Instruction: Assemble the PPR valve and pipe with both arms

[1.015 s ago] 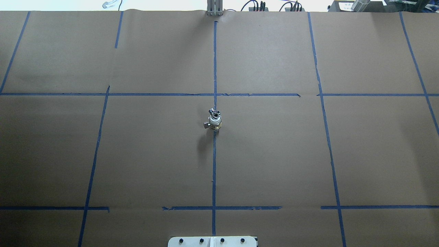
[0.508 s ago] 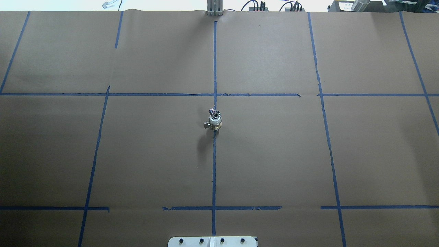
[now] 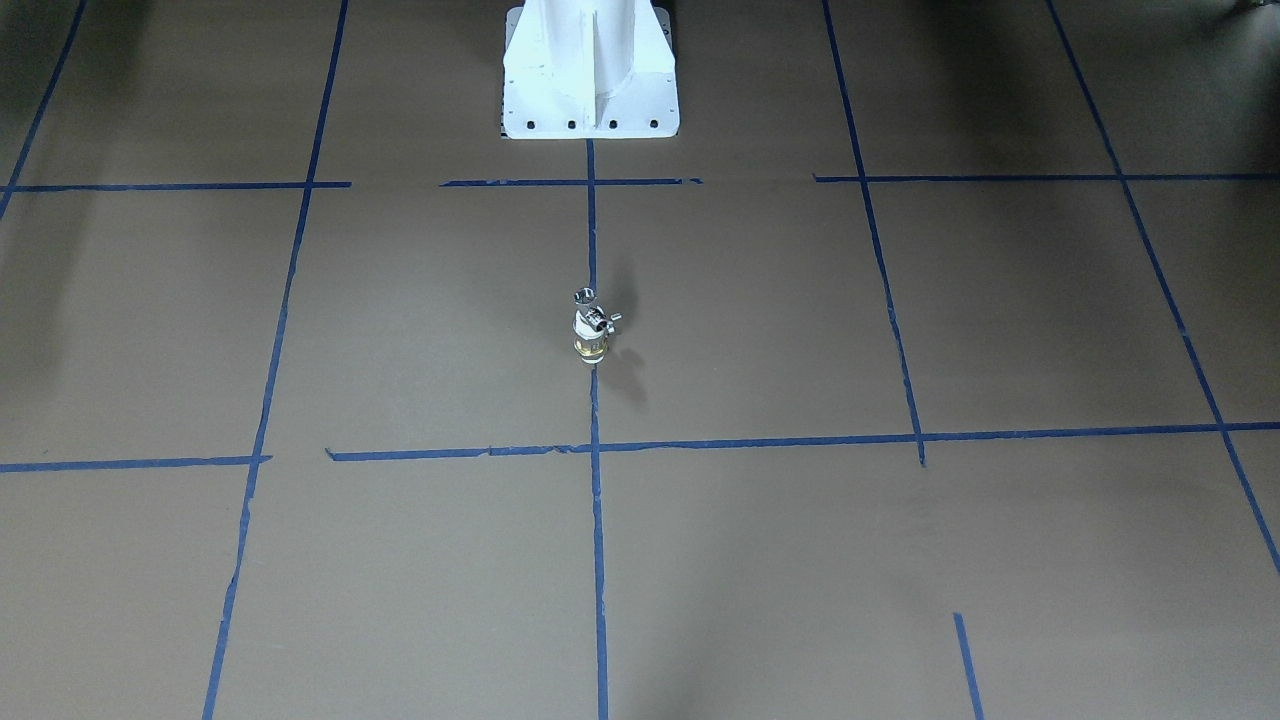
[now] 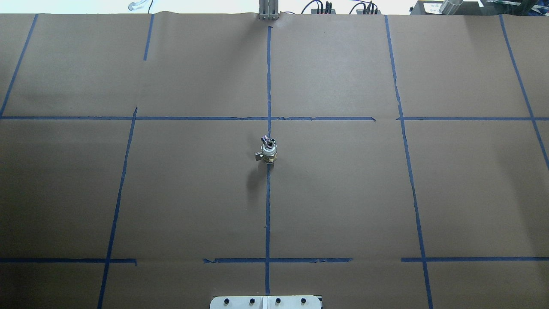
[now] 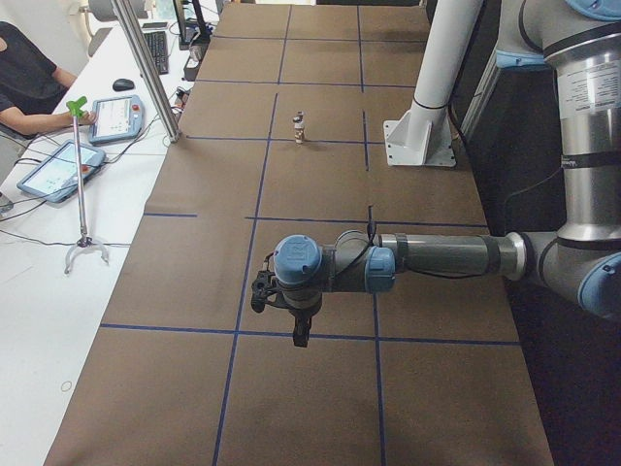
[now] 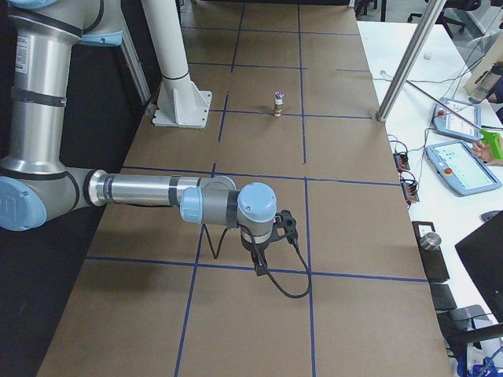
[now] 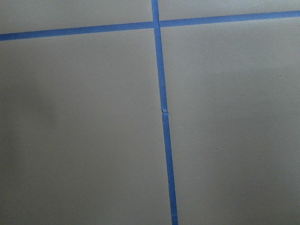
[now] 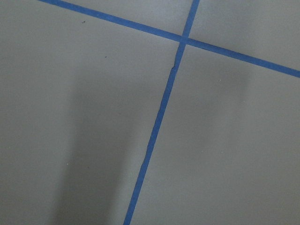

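the ppr valve (image 4: 269, 153) is stood upright mid counter (image 4: 343, 193), right on the centre blue tape line (image 4: 267, 206), with the pipe (image 4: 267, 140) seated on its top end. the white pedestal (image 3: 590, 70) is bolted just behind it on the robot's side. the left tool (image 5: 299, 335) and right tool (image 6: 259, 263) are held low over the counter, well apart from the valve. they're only caught side-on, so whether their fingers are apart or together can't be told.
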